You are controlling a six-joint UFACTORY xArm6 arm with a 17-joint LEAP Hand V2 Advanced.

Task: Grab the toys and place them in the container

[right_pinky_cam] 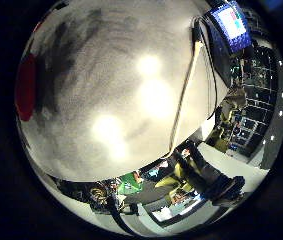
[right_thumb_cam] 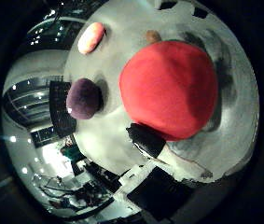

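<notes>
Hovering close over the red container (right_thumb_cam: 169,88) on the white table (right_pinky_cam: 106,75), presumably lined up for a drop; hand (right_thumb_cam: 145,139) showing only one dark fingertip at the rim, so open or closed cannot be told; purple toy (right_thumb_cam: 82,99) just beside the container, pink toy (right_thumb_cam: 91,38) farther off, small brown toy (right_thumb_cam: 153,35) near the rim, all outside it.

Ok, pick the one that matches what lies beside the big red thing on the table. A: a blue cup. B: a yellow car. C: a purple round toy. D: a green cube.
C: a purple round toy lies on the table beside the red thing.
</notes>
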